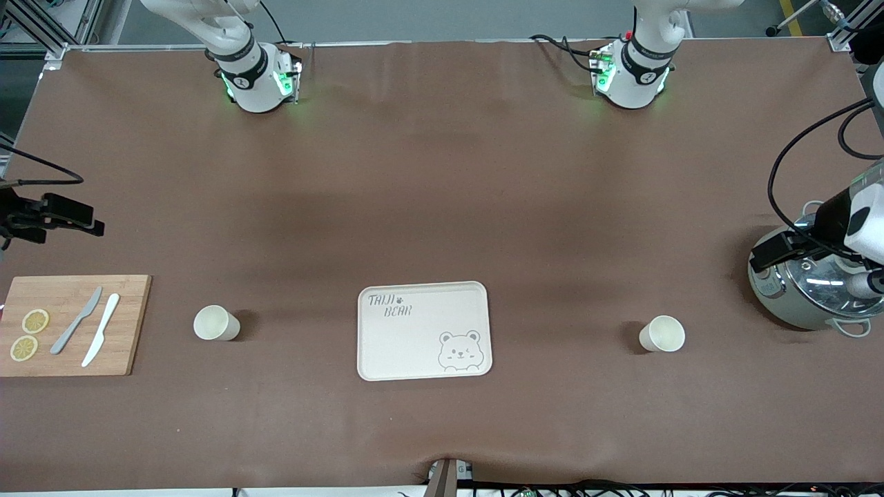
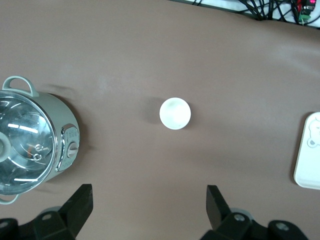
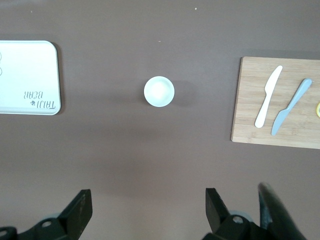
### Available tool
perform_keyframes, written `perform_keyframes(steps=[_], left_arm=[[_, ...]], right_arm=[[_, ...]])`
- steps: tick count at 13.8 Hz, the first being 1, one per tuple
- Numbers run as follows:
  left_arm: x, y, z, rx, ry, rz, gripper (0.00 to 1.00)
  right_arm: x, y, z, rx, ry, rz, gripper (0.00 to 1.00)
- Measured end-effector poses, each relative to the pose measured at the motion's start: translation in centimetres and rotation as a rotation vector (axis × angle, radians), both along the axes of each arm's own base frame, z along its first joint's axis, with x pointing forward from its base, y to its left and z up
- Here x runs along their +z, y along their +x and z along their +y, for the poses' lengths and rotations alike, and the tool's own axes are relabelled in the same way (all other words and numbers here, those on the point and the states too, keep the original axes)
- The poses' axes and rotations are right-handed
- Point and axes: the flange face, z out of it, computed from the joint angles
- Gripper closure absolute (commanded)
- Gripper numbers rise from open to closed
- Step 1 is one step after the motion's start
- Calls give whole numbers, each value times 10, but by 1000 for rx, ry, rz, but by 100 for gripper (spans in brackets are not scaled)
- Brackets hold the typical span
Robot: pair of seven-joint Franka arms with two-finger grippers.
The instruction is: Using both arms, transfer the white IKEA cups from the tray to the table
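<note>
Tray: we are seeing the cream bear-printed tray [image 1: 423, 330] lying flat on the brown table [image 1: 442, 172], nearest the front camera and midway between the two cups.
Cup, right arm's end: one white cup [image 1: 215, 323] is standing upright between the tray and the wooden cutting board [image 1: 124, 324], apart from both.
Cup, left arm's end: the other white cup [image 1: 662, 334] is standing upright between the tray and the steel pot [image 1: 804, 293], touching neither.
Board: it is carrying a grey knife [image 1: 76, 321], a white knife [image 1: 101, 329] and two lemon slices [image 1: 29, 334].
Right gripper: the right gripper [image 3: 145, 210] is hovering above the table with its fingers spread wide, holding nothing; we are looking down on its cup [image 3: 159, 91].
Left gripper: the left gripper [image 2: 149, 205] is hanging over the table beside the pot, fingers likewise wide apart and empty, with its cup [image 2: 175, 113] below.
</note>
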Motion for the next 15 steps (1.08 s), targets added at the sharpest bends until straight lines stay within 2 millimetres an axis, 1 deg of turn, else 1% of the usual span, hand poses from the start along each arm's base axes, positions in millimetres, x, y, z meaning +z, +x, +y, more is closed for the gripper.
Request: perform_keyframes(steps=[2,4,6,8,11,15], left_arm=[[13,-9,-1,-29,-1,-1,0],[31,-23,1,-51,-3,8,0],[49,-37,2,-58,-6,8,0],[61,-47,3,-58,-8,10,0],[67,-53,4,-60,-9,14,0],[66,-53,7,-112,-6,16,0]], right_arm=[[-3,-1,-10,-15,-8,7,0],[-7,-1,-12,-18,-13,15,0],[-7,0,-8,-12,-12,14,0],[-6,1,0,3,-10,11,0],[-7,1,8,-12,-11,16,0],[-6,-1,2,-56,-23,22,0]])
